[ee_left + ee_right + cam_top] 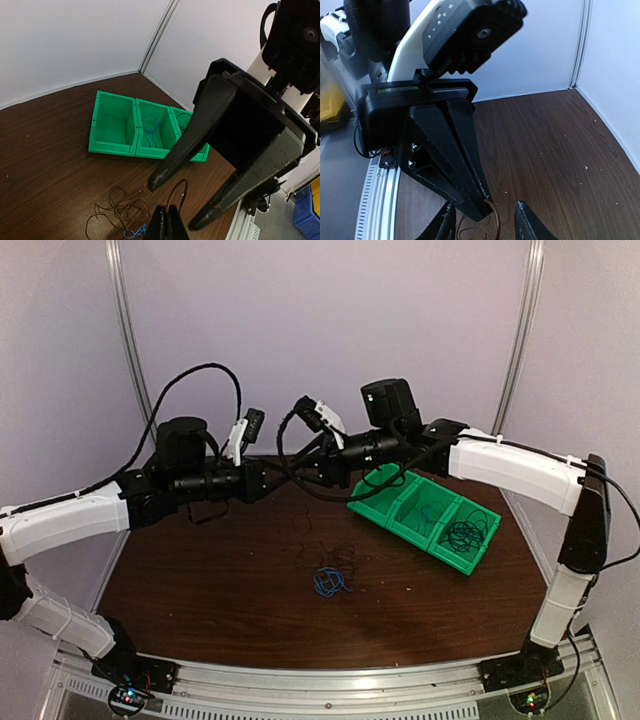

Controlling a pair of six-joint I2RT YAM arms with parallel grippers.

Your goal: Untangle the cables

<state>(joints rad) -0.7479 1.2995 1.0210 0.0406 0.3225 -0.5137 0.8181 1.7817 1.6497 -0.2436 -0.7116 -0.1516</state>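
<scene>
Left hand: fingers pressed together, pinching a thin dark cable. The strand rises from the fingertips in a narrow upright loop. Its further run cannot be traced.

Right hand: fingers spread, one either side of the left hand's tip and the pinched loop. They are not closed on anything. The two hands meet tip to tip above the rear centre of the worktop, the left arm reaching in from the left and the right arm from the right.

Below and just in front of the hands, a loose tangle of dark cables lies flat on the worktop in irregular loops with no clear long axis. A small blue coil lies against its near edge.

To the right stands a green three-compartment tray, its long axis running diagonally from rear centre towards the near right. Its right-end compartment holds a coil of black cable; the middle one holds a thin blue wire.
</scene>
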